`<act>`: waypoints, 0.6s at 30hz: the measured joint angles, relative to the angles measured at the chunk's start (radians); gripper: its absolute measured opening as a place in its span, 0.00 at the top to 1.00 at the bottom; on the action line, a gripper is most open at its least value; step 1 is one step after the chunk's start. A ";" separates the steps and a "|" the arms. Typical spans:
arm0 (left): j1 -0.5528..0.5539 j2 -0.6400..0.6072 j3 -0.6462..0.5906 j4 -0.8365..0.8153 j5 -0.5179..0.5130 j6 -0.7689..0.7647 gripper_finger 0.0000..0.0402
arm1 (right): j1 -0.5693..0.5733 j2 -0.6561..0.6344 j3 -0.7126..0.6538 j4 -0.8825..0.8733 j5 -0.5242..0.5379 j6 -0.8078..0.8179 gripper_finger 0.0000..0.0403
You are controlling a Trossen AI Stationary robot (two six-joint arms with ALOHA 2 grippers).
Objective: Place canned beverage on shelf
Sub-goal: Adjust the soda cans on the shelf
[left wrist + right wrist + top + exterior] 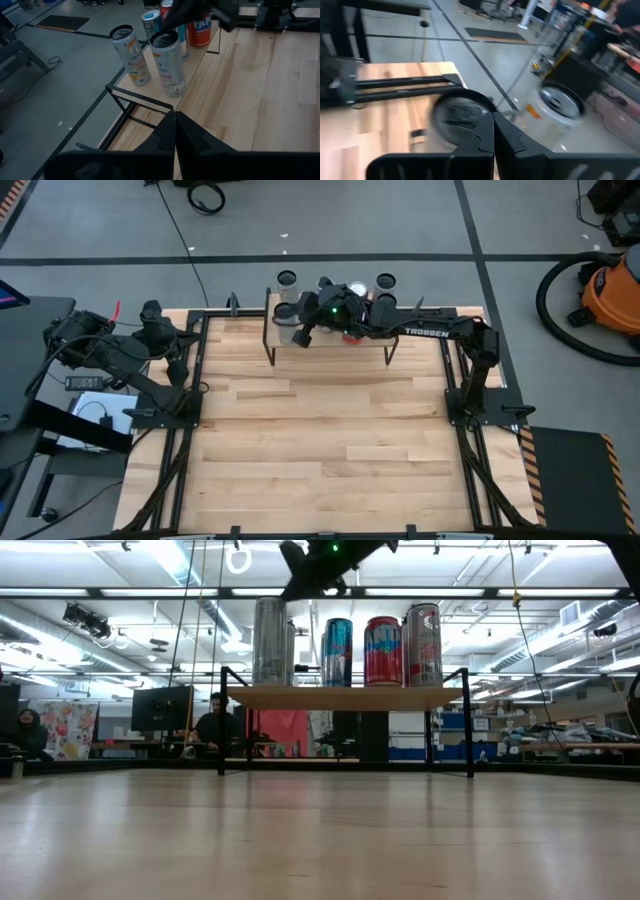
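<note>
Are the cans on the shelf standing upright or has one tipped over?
Upright. In the low view the silver can, blue can, red can and grey can all stand vertically on the shelf.

Cans (345,651) upright in row on wood shelf (345,697).

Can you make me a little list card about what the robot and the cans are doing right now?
shelf: small wood board on black legs, at the table's far edge
cans: several stand upright on the shelf
right gripper: shut, holding nothing, above the cans at the shelf's left end
left gripper: shut, empty, waiting at the table's left side
table: wooden
person: seated in the room behind the table
</note>
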 joint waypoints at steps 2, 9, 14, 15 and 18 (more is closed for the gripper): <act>0.000 0.000 0.000 -0.002 0.000 0.000 0.98 | 0.011 0.000 0.004 0.007 -0.008 -0.006 0.99; 0.000 0.000 0.000 -0.003 0.000 0.000 0.98 | 0.010 0.000 0.006 0.014 -0.019 -0.006 0.99; 0.000 0.000 0.000 -0.005 0.000 -0.005 0.98 | 0.025 0.000 0.006 0.017 -0.050 -0.006 0.99; 0.000 0.000 0.000 -0.005 0.000 -0.005 0.98 | 0.027 0.000 0.006 0.017 -0.062 -0.006 0.99; 0.000 0.000 0.000 -0.005 0.000 -0.005 0.98 | 0.035 0.000 0.006 0.016 -0.076 -0.005 0.99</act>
